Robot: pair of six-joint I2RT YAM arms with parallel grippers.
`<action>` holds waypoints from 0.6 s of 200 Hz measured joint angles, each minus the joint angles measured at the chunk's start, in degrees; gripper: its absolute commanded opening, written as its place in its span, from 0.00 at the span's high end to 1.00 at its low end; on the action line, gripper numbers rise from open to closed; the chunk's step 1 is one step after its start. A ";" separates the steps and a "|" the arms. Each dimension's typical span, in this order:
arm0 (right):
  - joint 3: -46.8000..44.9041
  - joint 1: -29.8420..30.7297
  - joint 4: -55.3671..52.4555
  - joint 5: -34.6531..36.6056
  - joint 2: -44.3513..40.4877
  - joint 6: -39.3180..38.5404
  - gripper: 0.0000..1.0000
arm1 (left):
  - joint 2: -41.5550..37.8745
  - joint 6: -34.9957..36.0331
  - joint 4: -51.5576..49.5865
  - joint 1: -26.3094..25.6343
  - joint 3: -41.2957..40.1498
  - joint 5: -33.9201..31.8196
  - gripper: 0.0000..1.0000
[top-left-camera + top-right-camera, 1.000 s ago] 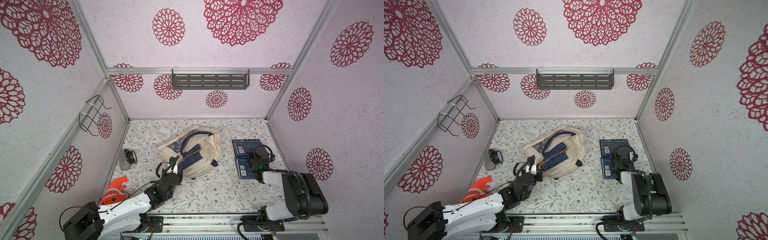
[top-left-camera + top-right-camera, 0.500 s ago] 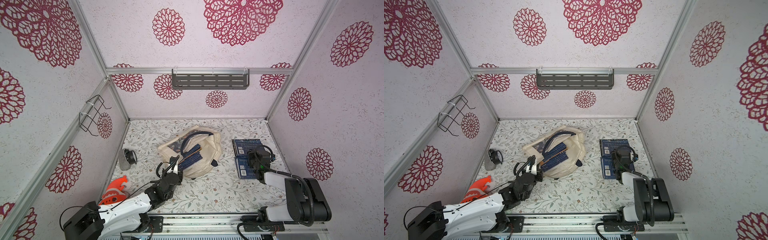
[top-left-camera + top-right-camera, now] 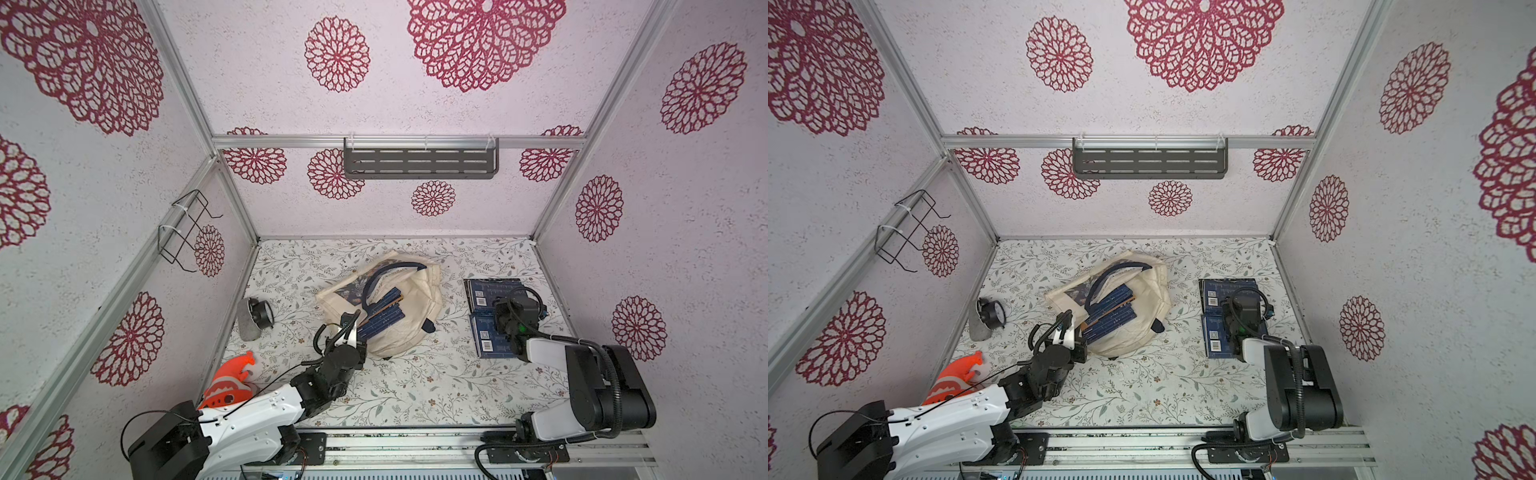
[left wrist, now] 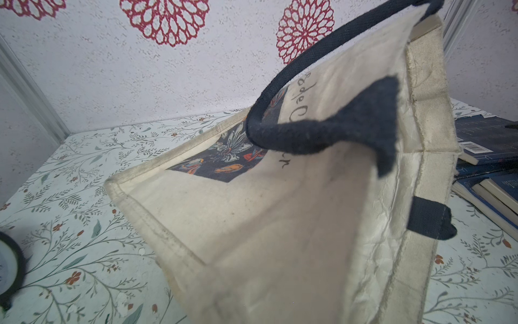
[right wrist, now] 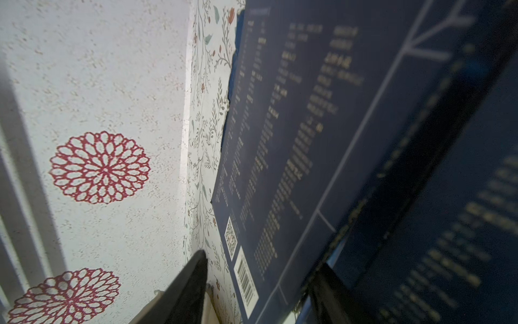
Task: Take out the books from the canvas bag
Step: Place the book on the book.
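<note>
Right end effector (image 3: 515, 303) has spread wider over the thin dark-blue paperback books (image 3: 488, 291) stacked right of the cream canvas bag (image 3: 409, 332); my left end effector (image 3: 353, 328) pinches its floppy rim. More lie inside: light, slick, I'd grip by spines.

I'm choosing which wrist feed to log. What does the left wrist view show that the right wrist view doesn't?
Only left wrist: the canvas bag's open mouth, its navy strap, and a black-rimmed dial at the edge. Only right wrist: the right gripper, open, and a QR code on a book's back. Both: the dark-blue books lying outside the bag, the floral tabletop, the flower-patterned wall.
</note>
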 measured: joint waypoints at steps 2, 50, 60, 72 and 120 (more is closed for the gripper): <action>0.00 0.00 -0.09 0.02 -0.09 0.02 0.37 | 0.02 0.00 0.00 0.00 0.00 0.00 1.00; -0.39 -0.20 -2.82 -0.13 -3.06 -0.37 0.32 | 0.07 0.00 -0.02 -0.04 0.09 0.04 1.00; -0.85 -0.20 -3.17 -0.15 -3.69 -0.61 0.30 | 0.07 0.00 -0.02 -0.04 0.09 0.02 1.00; -1.33 -0.22 -3.85 -0.15 -4.55 -0.87 0.28 | 0.09 0.00 -0.02 -0.04 0.09 0.02 1.00; -1.60 -0.22 -6.75 -0.09 -9.60 -3.21 0.27 | 0.09 0.00 -0.02 -0.07 0.09 0.02 1.00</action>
